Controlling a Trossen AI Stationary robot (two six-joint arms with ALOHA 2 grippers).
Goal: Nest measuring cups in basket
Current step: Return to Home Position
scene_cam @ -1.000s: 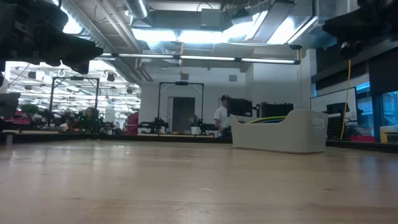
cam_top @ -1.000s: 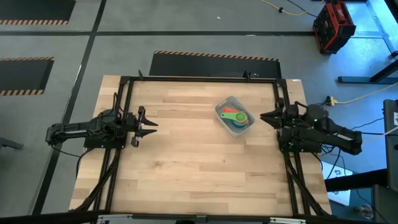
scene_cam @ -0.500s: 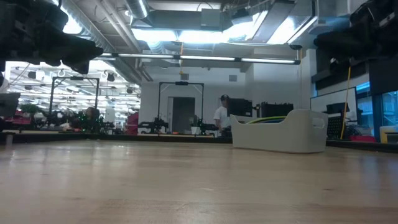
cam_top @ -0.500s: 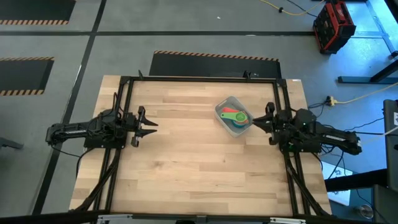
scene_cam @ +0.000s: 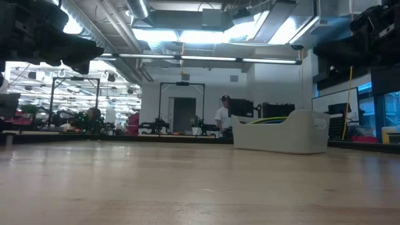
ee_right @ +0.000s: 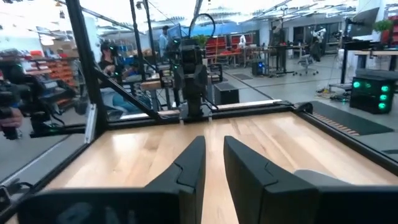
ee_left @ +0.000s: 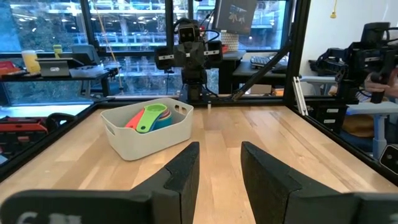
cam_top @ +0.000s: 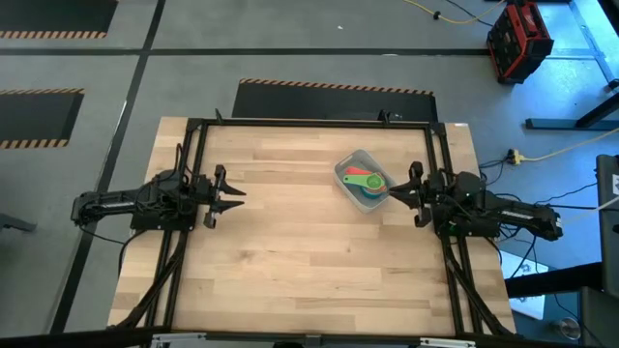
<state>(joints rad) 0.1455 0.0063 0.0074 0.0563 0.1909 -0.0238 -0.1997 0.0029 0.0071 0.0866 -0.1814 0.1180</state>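
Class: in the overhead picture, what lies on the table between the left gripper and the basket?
Nothing: only bare wooden table lies between the left gripper and the basket, as the high view shows.

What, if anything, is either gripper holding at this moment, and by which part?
Nothing is held. The left gripper is part open and the right gripper nearly shut, both empty; the measuring cups lie in the basket.
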